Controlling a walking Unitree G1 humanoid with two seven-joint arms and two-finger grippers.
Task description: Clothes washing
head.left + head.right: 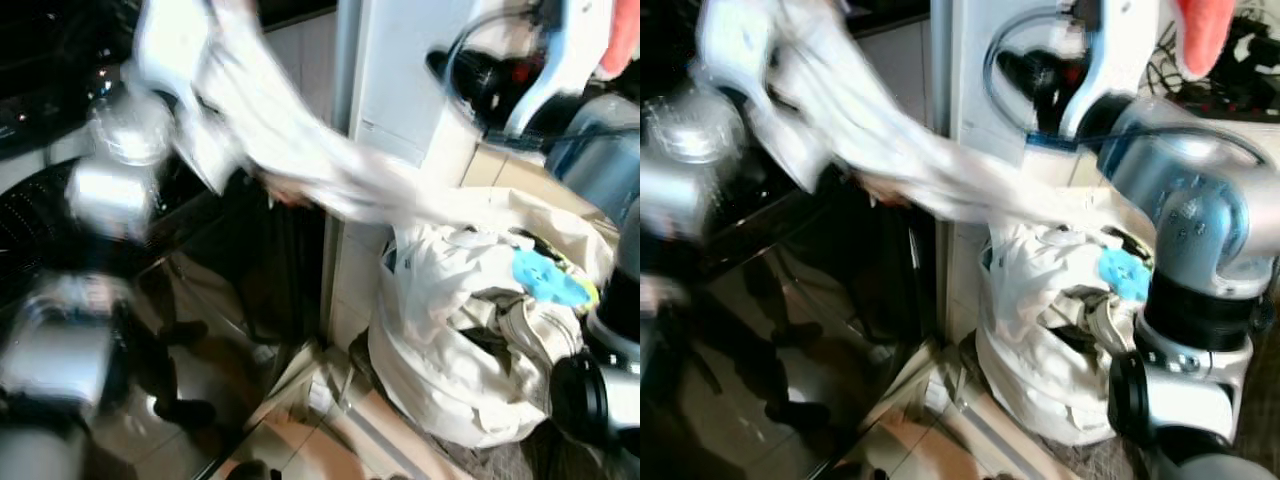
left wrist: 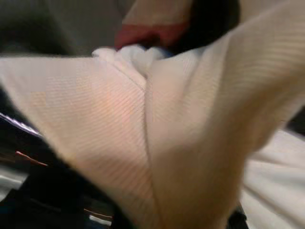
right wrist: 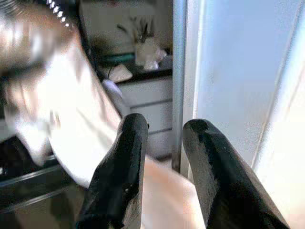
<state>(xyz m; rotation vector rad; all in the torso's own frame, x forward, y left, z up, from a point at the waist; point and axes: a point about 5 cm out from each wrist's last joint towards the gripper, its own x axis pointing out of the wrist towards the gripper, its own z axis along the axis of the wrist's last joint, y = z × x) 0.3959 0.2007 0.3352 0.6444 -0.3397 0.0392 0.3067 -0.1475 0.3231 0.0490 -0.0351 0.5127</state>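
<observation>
A long white garment (image 1: 300, 150) stretches, blurred, from the laundry bag up to the upper left, where my raised left arm (image 1: 110, 190) holds it aloft. Its cloth (image 2: 157, 129) lies right against the left wrist camera and hides that gripper's fingers. The white laundry bag (image 1: 440, 380) stands on the floor at the right, stuffed with pale clothes and a light blue item (image 1: 545, 275). My right arm (image 1: 1200, 230) stands beside the bag. The right gripper (image 3: 167, 125) is open with nothing between its black fingers (image 3: 121, 162), pointing towards the garment and a white panel.
A dark, glossy appliance front (image 1: 200, 350) lies low on the left, reflecting the room. A white panel with a metal edge (image 1: 400, 80) rises behind the bag. A counter with drawers and small items (image 3: 138, 67) lies beyond. Tiled floor (image 1: 330, 440) lies below.
</observation>
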